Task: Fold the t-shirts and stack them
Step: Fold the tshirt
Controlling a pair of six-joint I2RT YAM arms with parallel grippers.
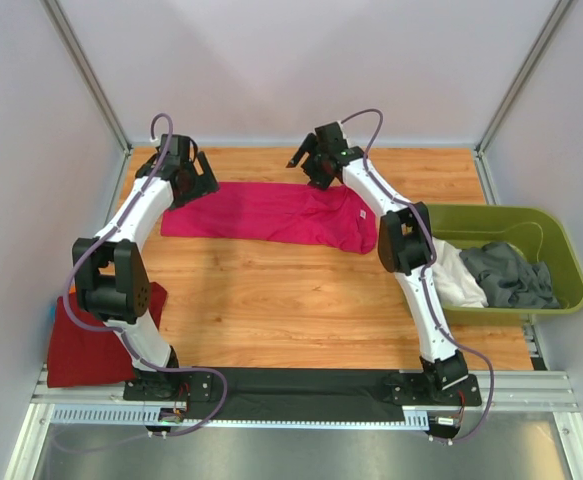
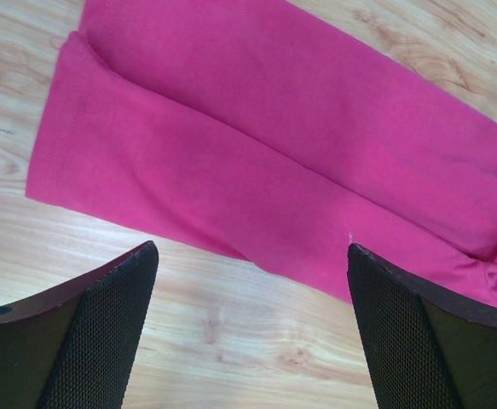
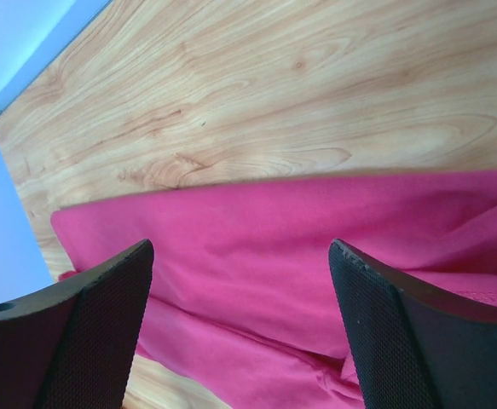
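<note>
A magenta-pink t-shirt (image 1: 271, 213) lies folded into a long strip across the far half of the wooden table. My left gripper (image 1: 187, 176) hovers open and empty over its left end. In the left wrist view the shirt (image 2: 274, 145) fills the upper part, with bare wood between the fingertips (image 2: 120, 307). My right gripper (image 1: 316, 165) hovers open and empty over the strip's far edge, right of middle. The shirt (image 3: 274, 264) lies under its fingers (image 3: 112, 307). A darker red shirt (image 1: 86, 340) lies folded at the near left. White (image 1: 458, 280) and grey (image 1: 511, 272) shirts lie in the bin.
An olive-green plastic bin (image 1: 561, 250) stands at the right edge of the table. White walls and metal posts enclose the table (image 1: 291, 300) on three sides. The arm bases sit on a black rail (image 1: 301, 385) at the near edge.
</note>
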